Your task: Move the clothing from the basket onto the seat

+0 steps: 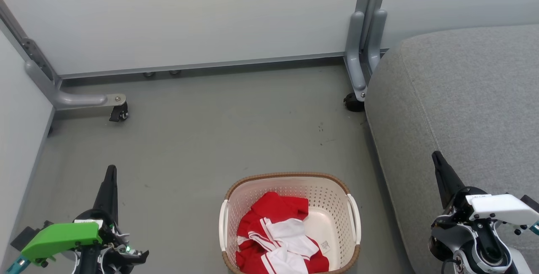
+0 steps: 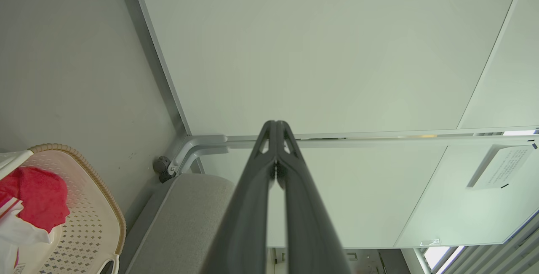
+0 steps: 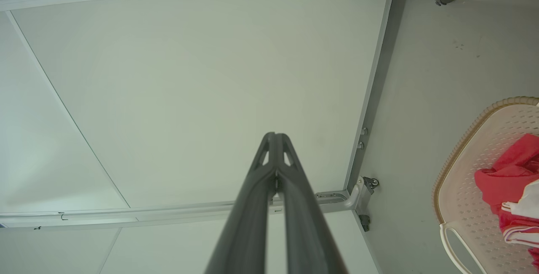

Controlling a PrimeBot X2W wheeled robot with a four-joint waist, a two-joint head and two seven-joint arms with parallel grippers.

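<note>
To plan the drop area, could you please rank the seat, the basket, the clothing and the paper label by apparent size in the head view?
1. seat, largest, though cropped by the picture's edge
2. basket
3. clothing, inside the basket
4. paper label, smallest

The basket [image 1: 252, 200] is smooth, perforated plastic with a woven-textured rim; the clothing [image 1: 276, 213] is soft cloth; the seat [image 1: 463, 97] is matt, coarse-woven fabric.

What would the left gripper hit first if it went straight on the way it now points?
Probably the white partition panel: the shut left gripper aims straight at it in its wrist view, with the seat and the basket off to one side. Depth is unclear.
</note>
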